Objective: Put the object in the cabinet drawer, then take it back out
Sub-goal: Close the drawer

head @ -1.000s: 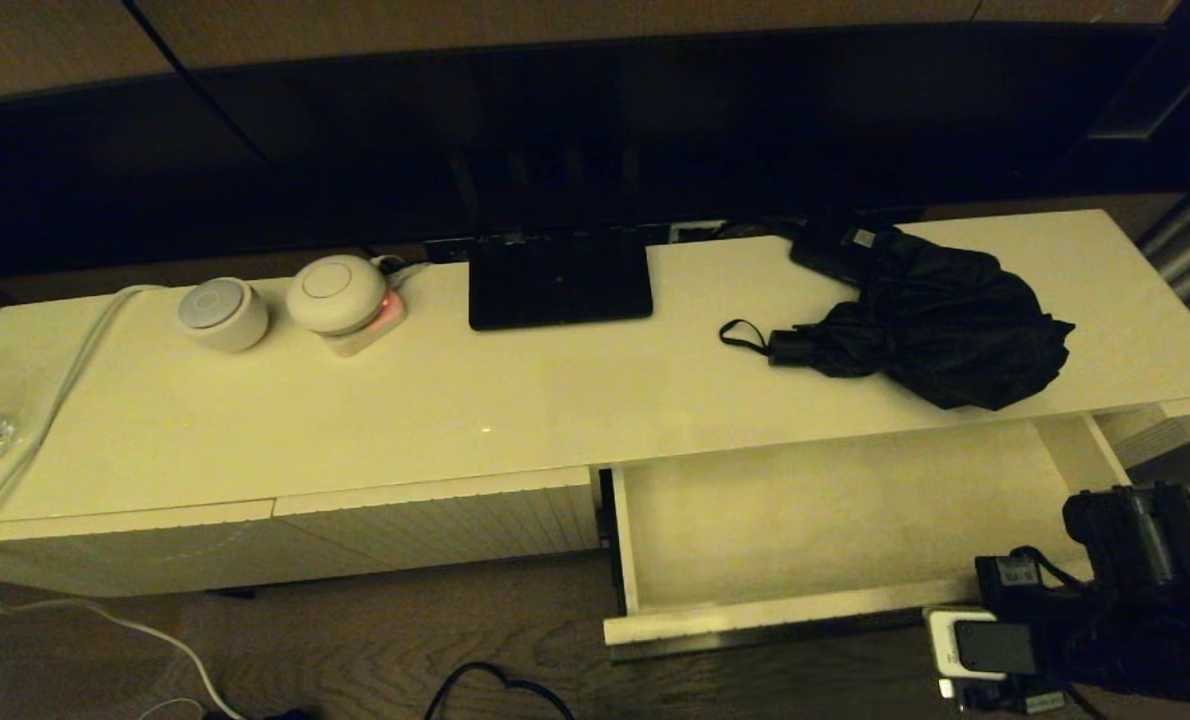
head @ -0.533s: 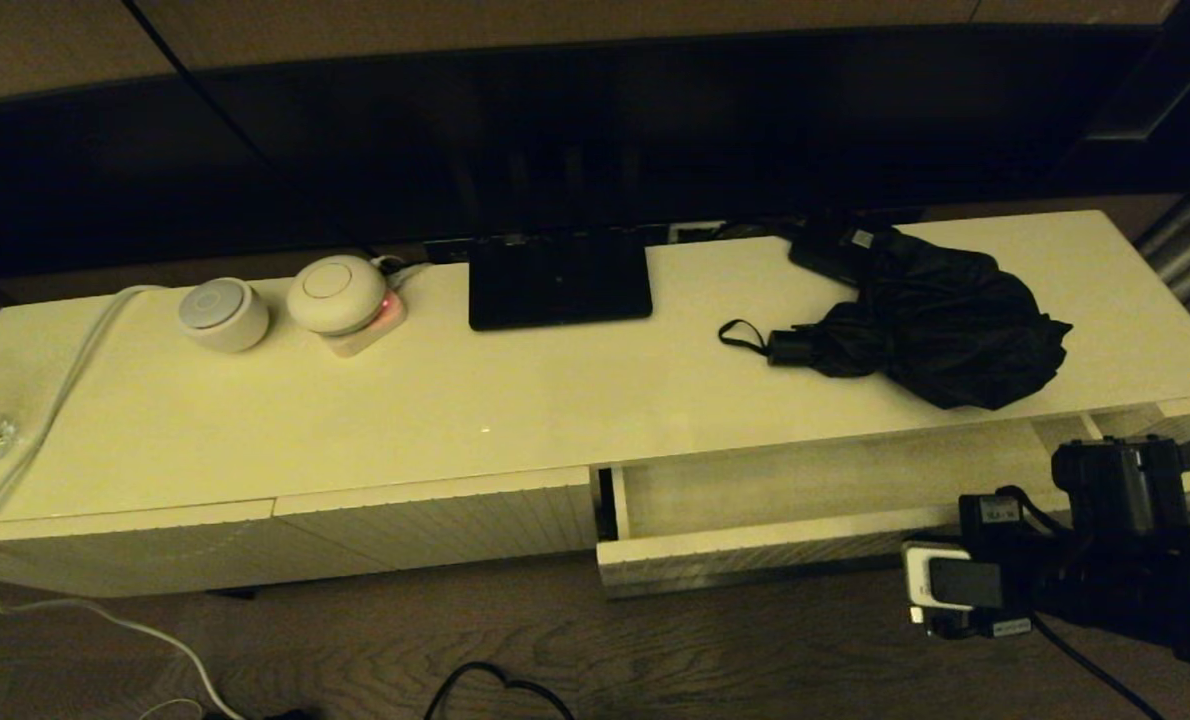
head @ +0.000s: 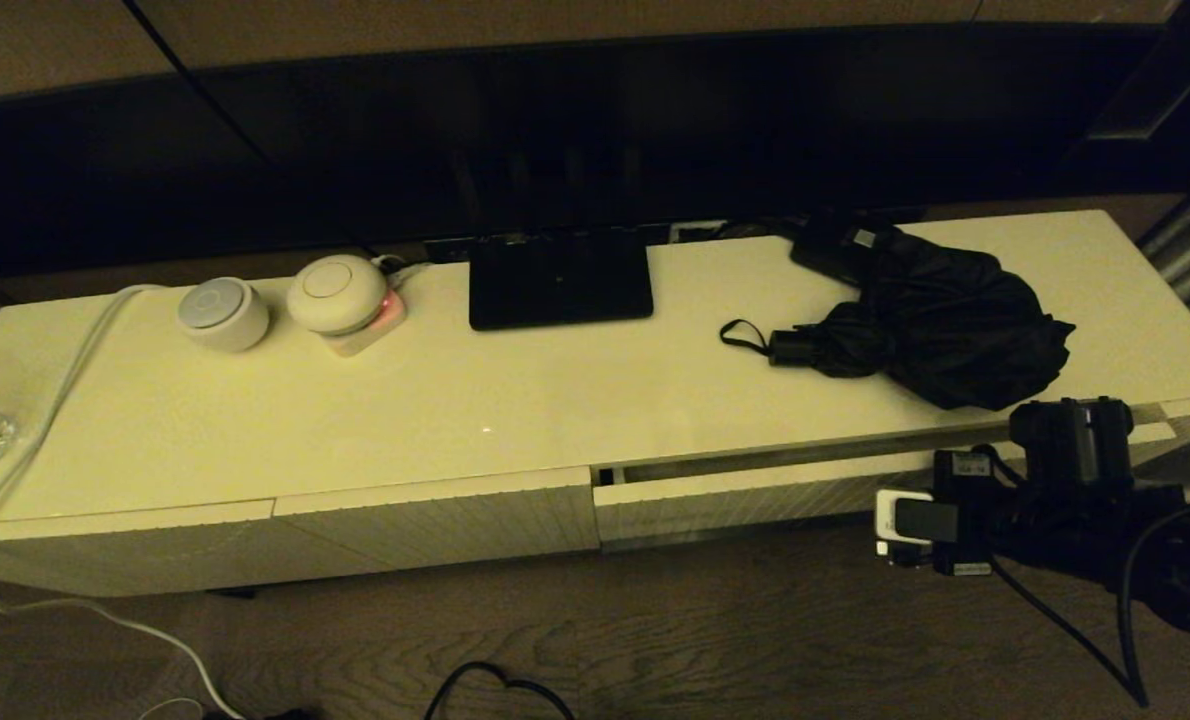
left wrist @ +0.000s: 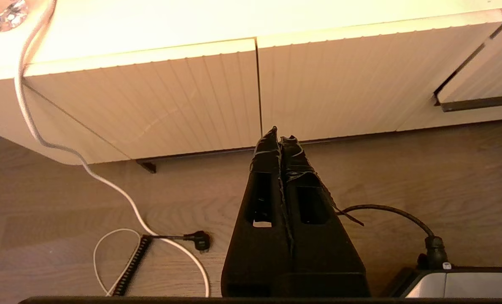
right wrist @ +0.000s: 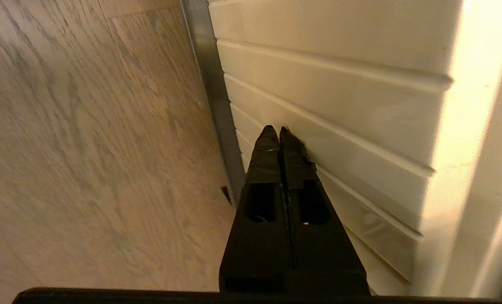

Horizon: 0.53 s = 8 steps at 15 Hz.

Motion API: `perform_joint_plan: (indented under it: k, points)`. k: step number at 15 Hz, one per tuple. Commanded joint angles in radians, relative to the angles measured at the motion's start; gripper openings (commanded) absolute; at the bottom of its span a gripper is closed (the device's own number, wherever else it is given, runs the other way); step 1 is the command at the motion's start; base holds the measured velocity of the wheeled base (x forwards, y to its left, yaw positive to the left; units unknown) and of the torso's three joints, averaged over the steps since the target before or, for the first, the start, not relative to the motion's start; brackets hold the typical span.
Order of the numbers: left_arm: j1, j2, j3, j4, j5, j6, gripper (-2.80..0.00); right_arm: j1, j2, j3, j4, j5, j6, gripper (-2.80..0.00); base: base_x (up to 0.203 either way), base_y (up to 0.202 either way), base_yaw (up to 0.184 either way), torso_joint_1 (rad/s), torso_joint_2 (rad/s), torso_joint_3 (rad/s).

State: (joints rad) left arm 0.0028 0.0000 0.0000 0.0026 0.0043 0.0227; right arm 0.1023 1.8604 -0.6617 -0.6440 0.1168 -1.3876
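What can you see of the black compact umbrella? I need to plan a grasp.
The black compact umbrella lies on its side on the cream-white cabinet top, toward the robot's right. Its loose matte fabric bunches rightward; the short black handle and thin wrist loop point left. Its far edge overlaps a small flat black box. Neither gripper touches it.

Looks like a home living room: long low cream TV cabinet (head: pixel 455 420) with ribbed fronts, dark television stand (head: pixel 559 285) at upper centre, two small round white gadgets (head: pixel 223 312) at upper left, white cable (head: pixel 25 450) trailing down, wood-grain floor (head: pixel 755 640) along the bottom.
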Motion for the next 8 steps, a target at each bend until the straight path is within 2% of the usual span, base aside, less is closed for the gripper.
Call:
perform_joint_plan:
  k: [1,8]
  points:
    - [0.000,0.000,0.003,0.000,0.000,0.000,-2.80,-0.001,0.034,-0.035,0.000,0.003,0.010,-2.80,0.000,0.000,0.000,0.000,0.00,0.000]
    - [0.000,0.000,0.003,0.000,0.000,0.000,-2.80,0.000,0.046,-0.111,0.002,0.001,0.023,-2.80,0.000,0.000,0.000,0.000,0.00,0.000]
